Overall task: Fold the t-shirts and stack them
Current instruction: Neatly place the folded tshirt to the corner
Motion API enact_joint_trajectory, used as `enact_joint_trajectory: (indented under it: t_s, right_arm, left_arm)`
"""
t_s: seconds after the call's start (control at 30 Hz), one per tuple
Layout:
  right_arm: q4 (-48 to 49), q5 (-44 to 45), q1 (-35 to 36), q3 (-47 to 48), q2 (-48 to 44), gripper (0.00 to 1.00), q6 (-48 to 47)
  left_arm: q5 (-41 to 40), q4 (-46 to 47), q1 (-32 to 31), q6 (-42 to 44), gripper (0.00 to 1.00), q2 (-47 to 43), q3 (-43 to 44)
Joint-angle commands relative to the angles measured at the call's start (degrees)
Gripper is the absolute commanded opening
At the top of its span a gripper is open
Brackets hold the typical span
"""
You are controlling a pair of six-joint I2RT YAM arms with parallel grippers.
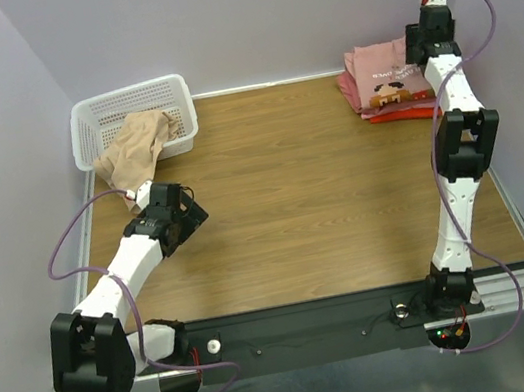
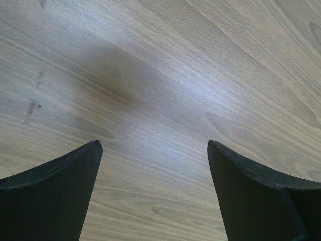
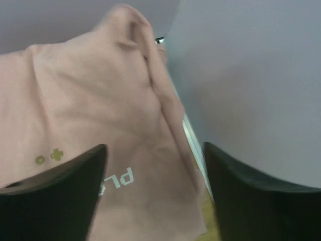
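Hovering over dusty-pink shirt, R fingers stand apart; L fingers spread wide above table.

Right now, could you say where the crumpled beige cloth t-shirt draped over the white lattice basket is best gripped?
Probably the beige t-shirt where it spills over the near rim of the white lattice basket, from the table side: that bunch hangs free.
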Motion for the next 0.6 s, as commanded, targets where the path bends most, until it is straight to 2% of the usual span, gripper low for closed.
enact_joint_trajectory:
  t_s: [0.0,0.17,0.3,0.37,0.57]
  right_arm:
    - [3.34,2.54,-0.26,4.06,-1.49,1.00,1.46]
    - [3.34,4.46,-0.26,3.10,-6.05,1.00,3.74]
    - [3.08,3.95,-0.18,-2.69,-13.17,1.00,6.90]
    - [2.81,1.76,-0.18,-6.47,-17.38,1.00,7.96]
    - [-0.17,-10.71,-0.18,-24.04,-36.36,1.00,21.22]
  left_arm:
    - [-0.31,0.03,-0.21,0.77,0.98,-0.80,2.36]
    - [0.21,-0.24,-0.21,1.03,0.98,-3.25,2.10]
    - [0.92,-0.50,-0.21,1.21,0.98,-6.50,1.66]
    - [1.44,-0.41,-0.21,1.21,0.98,-7.73,1.48]
    - [2.85,-1.82,-0.21,0.16,0.98,-14.67,-0.89]
